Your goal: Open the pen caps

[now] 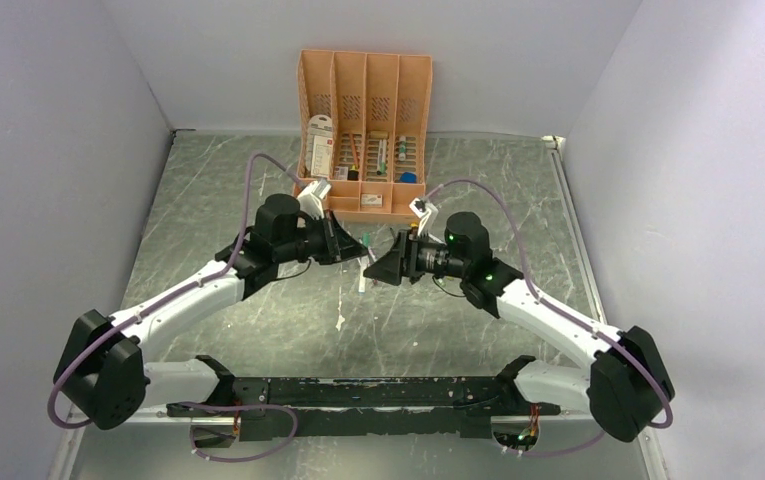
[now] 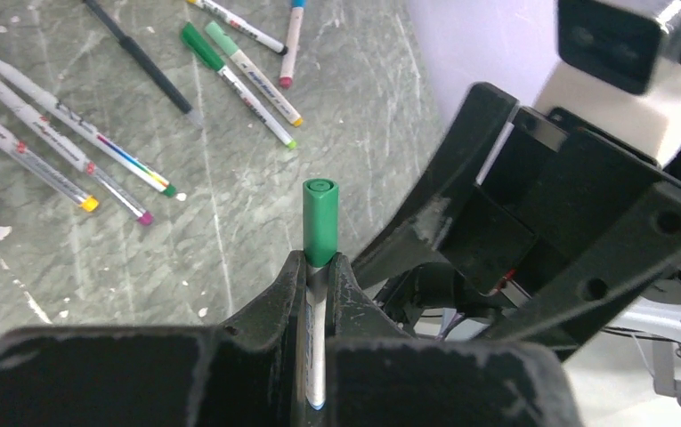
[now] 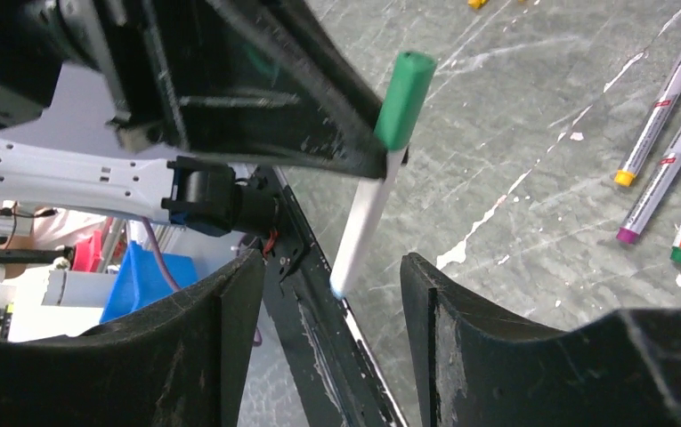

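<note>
A pale-barrelled pen (image 3: 365,213), its green cap (image 2: 320,222) on, is clamped by the left gripper (image 2: 319,267) above the middle of the bench (image 1: 258,200). The right gripper (image 3: 332,262) is held half-parted, facing it and gripping nothing.

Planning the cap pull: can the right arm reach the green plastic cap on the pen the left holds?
Probably yes: the green plastic cap sticks out past the left end effector, and the right end effector faces it open.
</note>
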